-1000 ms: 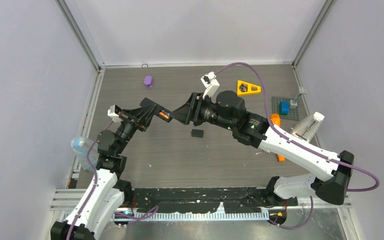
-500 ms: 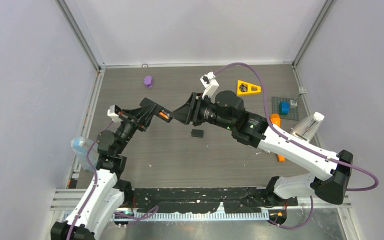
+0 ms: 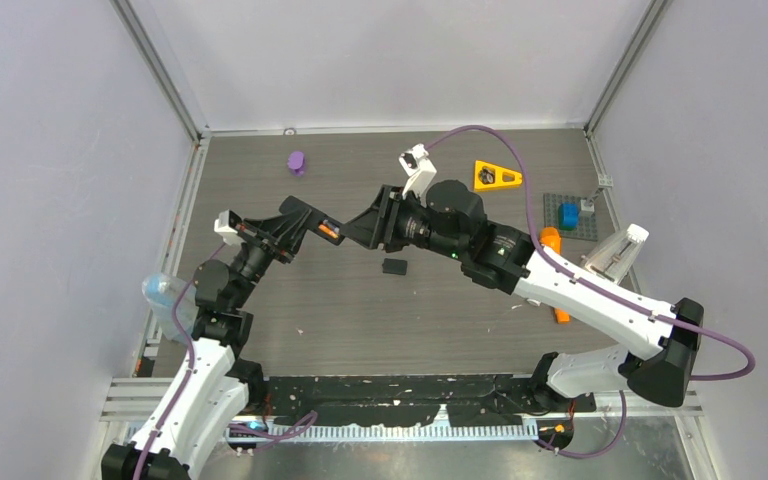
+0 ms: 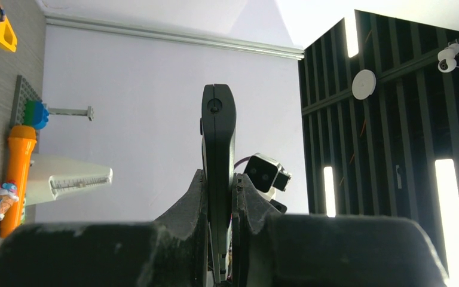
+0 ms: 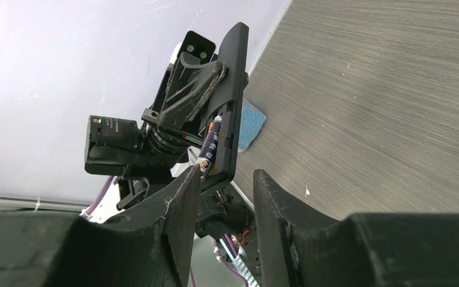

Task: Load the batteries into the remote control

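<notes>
The left gripper (image 4: 218, 186) is clamped on the black remote (image 4: 218, 128) and holds it up off the table (image 3: 360, 320), near the middle and a little toward the left. From the left wrist the remote shows edge-on as a thin, upright dark slab pinched between the two fingers. The right wrist view looks into the remote's open back, where two batteries lie lengthwise in the slot. One is a slim little cylinder with a dark body, pale ends and some pale marking along its side; the other is orange. In the overhead view they show only as a small orange streak (image 3: 330, 232) and a dark greyish one between the two arms. The right gripper (image 5: 227, 179) faces the open back with its fingers apart and nothing between them except the remote's lower end, which sits in the gap. Whether one fingertip (image 5: 191, 176) touches the remote or a battery cannot be told. A small black piece (image 3: 394, 266) lies flat on the table just beneath the right gripper. Well off to the right lie the thick orange stick (image 3: 552, 243) and a yellow triangle (image 3: 497, 176), and a purple thing (image 3: 296, 161) sits toward the back left.
</notes>
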You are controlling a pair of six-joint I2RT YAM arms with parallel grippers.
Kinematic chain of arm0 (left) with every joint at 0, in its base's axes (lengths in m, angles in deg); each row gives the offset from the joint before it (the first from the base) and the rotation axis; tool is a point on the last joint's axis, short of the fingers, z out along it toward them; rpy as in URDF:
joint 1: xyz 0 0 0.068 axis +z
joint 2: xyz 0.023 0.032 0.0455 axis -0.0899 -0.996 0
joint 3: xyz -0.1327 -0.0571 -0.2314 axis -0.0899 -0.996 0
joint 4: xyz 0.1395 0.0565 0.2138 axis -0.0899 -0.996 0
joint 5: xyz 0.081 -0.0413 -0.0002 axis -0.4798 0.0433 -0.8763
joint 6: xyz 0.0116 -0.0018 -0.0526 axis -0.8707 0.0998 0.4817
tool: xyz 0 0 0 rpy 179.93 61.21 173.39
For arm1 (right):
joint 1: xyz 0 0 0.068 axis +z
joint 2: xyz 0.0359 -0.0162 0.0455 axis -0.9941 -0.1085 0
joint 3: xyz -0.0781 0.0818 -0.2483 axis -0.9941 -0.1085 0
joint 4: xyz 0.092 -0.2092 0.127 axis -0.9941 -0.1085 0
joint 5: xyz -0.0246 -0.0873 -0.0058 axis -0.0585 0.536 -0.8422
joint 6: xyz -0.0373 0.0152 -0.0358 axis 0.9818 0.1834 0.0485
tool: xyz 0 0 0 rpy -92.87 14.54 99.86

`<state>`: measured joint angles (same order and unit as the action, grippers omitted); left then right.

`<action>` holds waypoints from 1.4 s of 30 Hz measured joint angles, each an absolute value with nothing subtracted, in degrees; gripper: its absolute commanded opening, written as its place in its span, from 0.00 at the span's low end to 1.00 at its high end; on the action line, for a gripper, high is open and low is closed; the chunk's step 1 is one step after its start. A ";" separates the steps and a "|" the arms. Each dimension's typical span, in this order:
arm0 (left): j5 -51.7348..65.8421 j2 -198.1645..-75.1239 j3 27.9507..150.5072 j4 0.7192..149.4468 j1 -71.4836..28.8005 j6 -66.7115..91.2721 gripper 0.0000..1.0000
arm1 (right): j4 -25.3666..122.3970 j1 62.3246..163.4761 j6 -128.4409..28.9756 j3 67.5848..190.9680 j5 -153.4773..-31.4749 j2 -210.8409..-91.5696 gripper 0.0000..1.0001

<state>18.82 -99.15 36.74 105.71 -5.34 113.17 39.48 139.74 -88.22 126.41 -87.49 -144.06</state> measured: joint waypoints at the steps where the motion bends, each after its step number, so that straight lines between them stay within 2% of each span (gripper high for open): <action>1: 18.85 -99.08 36.74 105.69 -5.34 113.08 0.00 | 39.35 139.74 -88.30 126.41 -87.38 -144.06 0.43; 14: 18.67 -98.84 36.74 104.92 -5.26 112.49 0.00 | 35.66 139.74 -88.96 128.60 -85.06 -145.08 0.43; 26: 18.02 -99.00 36.87 103.50 -4.97 108.97 0.00 | 27.92 139.74 -87.12 133.69 -83.32 -147.77 0.37; 34: 18.50 -99.00 39.93 102.67 -5.02 101.87 0.00 | 25.93 139.19 -86.14 134.35 -82.14 -146.83 0.58; 42: 20.46 -99.37 41.79 102.21 -5.28 95.75 0.00 | 31.61 137.99 -86.95 131.05 -86.27 -142.33 0.62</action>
